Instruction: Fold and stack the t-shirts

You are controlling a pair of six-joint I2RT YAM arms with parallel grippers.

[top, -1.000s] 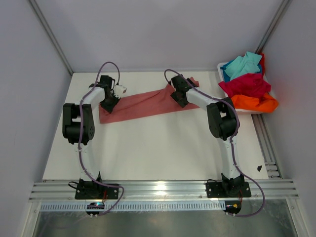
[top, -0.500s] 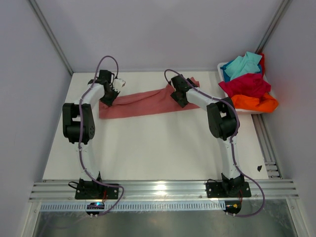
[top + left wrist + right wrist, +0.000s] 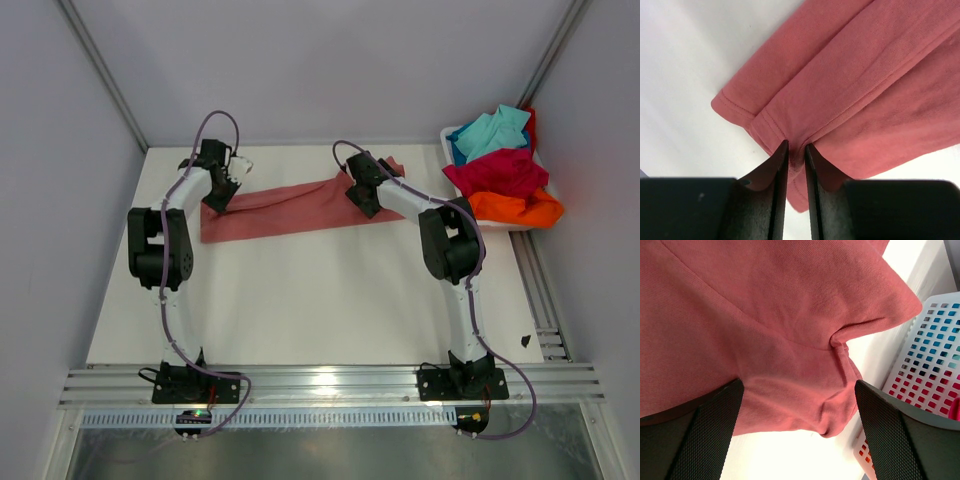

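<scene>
From above, the pink t-shirt point(image 3: 280, 208) lies as a long band on the far part of the table point(image 3: 330, 290); at the left wrist the left gripper point(image 3: 796, 147) pinches its hem – at the right wrist the right gripper point(image 3: 797, 384) stands wide apart over the other end, so the fold probably needs its grasp next.

Top external camera: fixed high behind the arms, looking down and forward over the whole desk point(image 3: 300, 300). Left wrist camera: looks down past the left hand point(image 3: 796, 145), very near the salmon-pink t-shirt point(image 3: 865, 75). Right wrist camera: equally near, past the right hand point(image 3: 797, 384), at the shirt's opposite end beside the white tub point(image 3: 935, 340). All three views share that shirt.
</scene>
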